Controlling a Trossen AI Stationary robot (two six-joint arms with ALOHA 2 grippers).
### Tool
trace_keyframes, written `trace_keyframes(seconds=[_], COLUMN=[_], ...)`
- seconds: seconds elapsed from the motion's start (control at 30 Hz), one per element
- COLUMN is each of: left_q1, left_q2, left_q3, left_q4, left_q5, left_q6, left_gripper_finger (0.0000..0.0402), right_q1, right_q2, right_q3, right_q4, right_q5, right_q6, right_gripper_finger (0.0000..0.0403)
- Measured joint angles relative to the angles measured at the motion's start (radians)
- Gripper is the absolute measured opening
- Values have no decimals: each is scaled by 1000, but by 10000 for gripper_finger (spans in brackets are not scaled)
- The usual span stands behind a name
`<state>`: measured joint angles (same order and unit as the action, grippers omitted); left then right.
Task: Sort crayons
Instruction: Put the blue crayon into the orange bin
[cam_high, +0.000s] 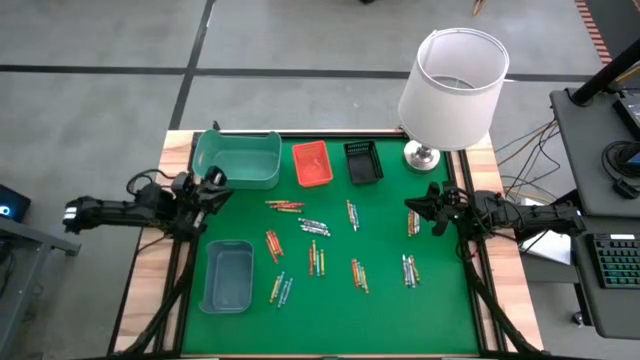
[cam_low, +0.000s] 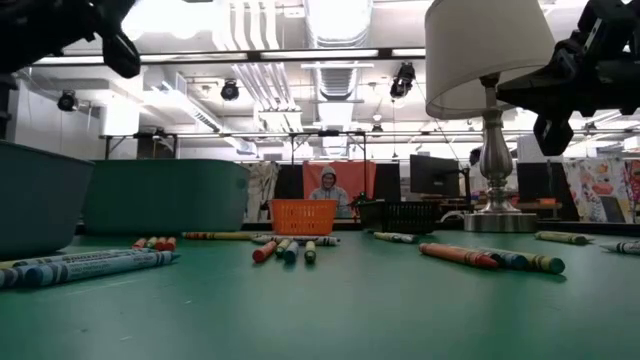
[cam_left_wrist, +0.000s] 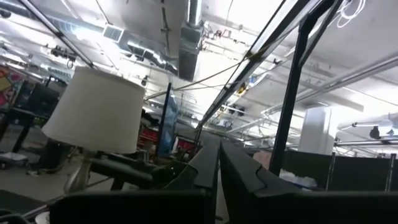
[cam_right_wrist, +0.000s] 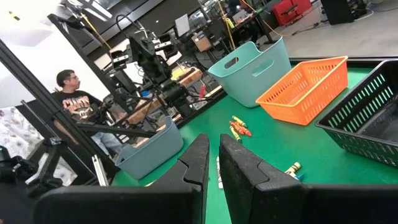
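Note:
Many small crayons (cam_high: 313, 227) lie flat in loose groups on the green mat (cam_high: 440, 300); the low view shows them too (cam_low: 290, 247), and so does the right wrist view (cam_right_wrist: 239, 129). My left gripper (cam_high: 215, 185) hangs shut over the mat's left edge beside the big teal bin, tipped up toward the ceiling (cam_left_wrist: 219, 168). My right gripper (cam_high: 412, 207) hangs level over the mat's right edge, its fingers (cam_right_wrist: 213, 162) close together with nothing between them. A few crayons (cam_high: 413, 222) lie just below its tip. Neither gripper touches a crayon.
Along the far side stand a large teal bin (cam_high: 238, 160), an orange basket (cam_high: 311, 163) and a black basket (cam_high: 363, 162). A smaller teal bin (cam_high: 228, 275) sits at the near left. A white-shaded lamp (cam_high: 452, 85) stands at the far right corner. A person (cam_low: 328, 188) sits beyond the table.

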<state>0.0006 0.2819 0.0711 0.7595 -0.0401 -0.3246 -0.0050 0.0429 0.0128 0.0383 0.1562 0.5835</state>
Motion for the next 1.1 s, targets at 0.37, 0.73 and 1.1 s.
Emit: trace_keyframes(seconds=[0.37, 0.73, 1.1], left_q1=[0, 0, 0], left_q2=[356, 585, 661], left_q3=[32, 279, 511], left_q4=[212, 27, -517], left_q5=[-1, 77, 77], left_q6=[-41, -14, -72], left_gripper_finger=[0, 0, 0], right_q1=[-2, -4, -4], right_q2=[0, 8, 162], right_q3=[0, 0, 60], right_q4=[1, 342, 345], right_q5=[2, 80, 46], right_q6=[-85, -389, -72], right_gripper_finger=[29, 29, 29])
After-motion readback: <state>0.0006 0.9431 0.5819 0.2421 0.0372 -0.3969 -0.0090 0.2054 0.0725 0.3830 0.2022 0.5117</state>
